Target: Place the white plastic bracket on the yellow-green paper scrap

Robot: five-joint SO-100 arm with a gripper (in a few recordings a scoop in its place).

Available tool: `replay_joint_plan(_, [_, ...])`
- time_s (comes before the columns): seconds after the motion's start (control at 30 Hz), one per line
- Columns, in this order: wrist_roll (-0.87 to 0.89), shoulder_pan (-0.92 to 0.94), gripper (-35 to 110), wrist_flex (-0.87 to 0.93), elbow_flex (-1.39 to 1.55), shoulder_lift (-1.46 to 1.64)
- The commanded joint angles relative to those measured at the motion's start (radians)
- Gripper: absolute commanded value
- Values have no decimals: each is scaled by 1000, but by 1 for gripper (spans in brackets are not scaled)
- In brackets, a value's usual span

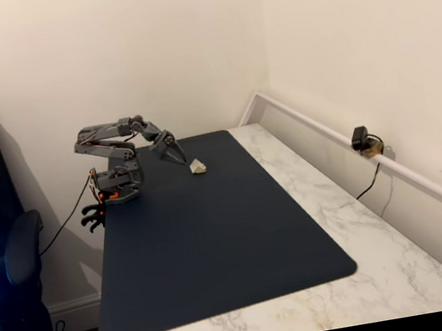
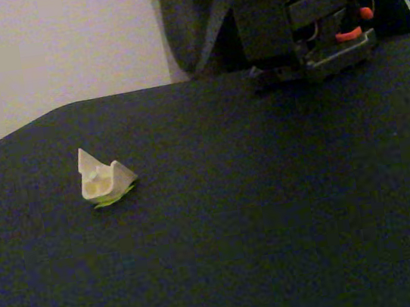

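Bracket resting on scrap, gripper clear of it at 10 o'clock.

In a fixed view, the grey two-finger gripper (image 1: 177,157) points down toward the dark blue rectangular desk mat (image 1: 217,242), its fingers drawn to a point and carrying nothing; whether a slight gap remains cannot be told. The small cream-white angular plastic bracket (image 1: 197,167) lies near it at roughly 4 o'clock, apart from the fingertips. In the other fixed view, the bracket (image 2: 103,179) sits on the mat with the thin yellow-green paper scrap (image 2: 109,202) showing as a sliver under its lower edge, touching it. Its long axis runs about 10 to 4 o'clock. The arm's grey base (image 2: 309,24) stands well apart at 2 o'clock. Judgement: placement appears made; only withdrawal remains.
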Motion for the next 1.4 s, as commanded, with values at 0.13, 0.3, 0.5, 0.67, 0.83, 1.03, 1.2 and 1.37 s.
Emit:
replay_joint_plan(0.13, [-8,-2,0,32,126,241])
replay_joint_plan(0.3, [0,-12,0,120,204,428])
replay_joint_plan(0.5, [0,-8,0,123,204,428])
replay_joint_plan(0.67, [2,-9,0,123,204,428])
replay_joint_plan(0.83, [14,0,0,123,204,428])
replay_joint_plan(1.03, [12,-2,0,123,204,428])
replay_joint_plan(1.2, [12,-2,0,123,204,428])
replay_joint_plan(1.37, [12,-2,0,123,204,428])
